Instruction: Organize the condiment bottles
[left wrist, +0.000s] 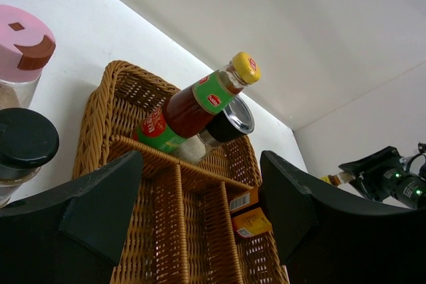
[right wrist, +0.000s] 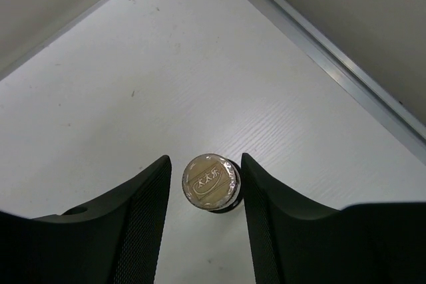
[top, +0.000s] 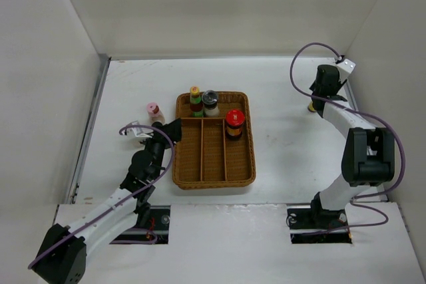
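Observation:
A brown wicker tray (top: 214,176) sits mid-table. In its far part stand a yellow-capped bottle (top: 195,100), a grey-capped jar (top: 210,102) and a red-capped jar (top: 234,124). A pink-capped jar (top: 154,112) stands on the table left of the tray. My left gripper (top: 173,131) is open and empty at the tray's left rim; its view shows the tray (left wrist: 100,108), the yellow-capped bottle (left wrist: 200,104), the pink-capped jar (left wrist: 20,51) and a black-capped jar (left wrist: 23,141). My right gripper (right wrist: 205,184) is open, its fingers on either side of a tan-capped bottle (right wrist: 210,181) at the far right (top: 311,107).
White walls close in the table at the back and both sides. A metal rail (right wrist: 333,64) runs along the wall near the tan-capped bottle. The tray's three long front compartments (left wrist: 193,231) are open wicker.

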You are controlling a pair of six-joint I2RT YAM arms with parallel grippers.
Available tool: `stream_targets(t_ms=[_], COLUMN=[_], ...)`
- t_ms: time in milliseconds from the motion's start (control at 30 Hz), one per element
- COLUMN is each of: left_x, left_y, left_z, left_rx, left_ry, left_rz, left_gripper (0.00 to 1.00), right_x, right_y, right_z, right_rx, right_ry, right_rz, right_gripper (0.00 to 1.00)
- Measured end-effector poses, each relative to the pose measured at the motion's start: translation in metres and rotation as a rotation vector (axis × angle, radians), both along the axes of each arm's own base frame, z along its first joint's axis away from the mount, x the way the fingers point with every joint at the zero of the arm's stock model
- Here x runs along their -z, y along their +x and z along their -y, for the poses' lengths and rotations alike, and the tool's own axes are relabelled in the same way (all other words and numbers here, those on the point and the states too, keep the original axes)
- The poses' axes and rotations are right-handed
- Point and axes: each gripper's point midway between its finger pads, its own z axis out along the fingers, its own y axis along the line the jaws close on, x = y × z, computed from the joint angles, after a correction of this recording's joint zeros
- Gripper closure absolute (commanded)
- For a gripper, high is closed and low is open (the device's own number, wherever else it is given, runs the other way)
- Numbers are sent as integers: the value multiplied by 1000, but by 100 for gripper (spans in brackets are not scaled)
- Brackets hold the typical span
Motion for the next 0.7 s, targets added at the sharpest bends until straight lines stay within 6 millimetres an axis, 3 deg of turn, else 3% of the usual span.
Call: stream_targets(t_ms=[167,333,433,567,700], left_x=[0,0,0,2,3], left_y=[0,0,0,2,2], left_z=[0,0,0,-1,-1], left_rx=[0,0,-1,-6,-7], left_ry=[-1,-1,-1,3,5], left_rz=[1,1,0,-6,-10], left_gripper=[29,29,29,29,29], right_x=[4,2,-3,-31,-66], right_y=[0,0,-1,-2,-6], right_z=[1,-3,-18,-68,-139], right_rx=[-1,-8,-45,-164,-336], right_ry=[-8,-9,-19,-38,-43], right_rz=[-15,-7,-7,44,120], right_gripper=[68,72,72,72,72])
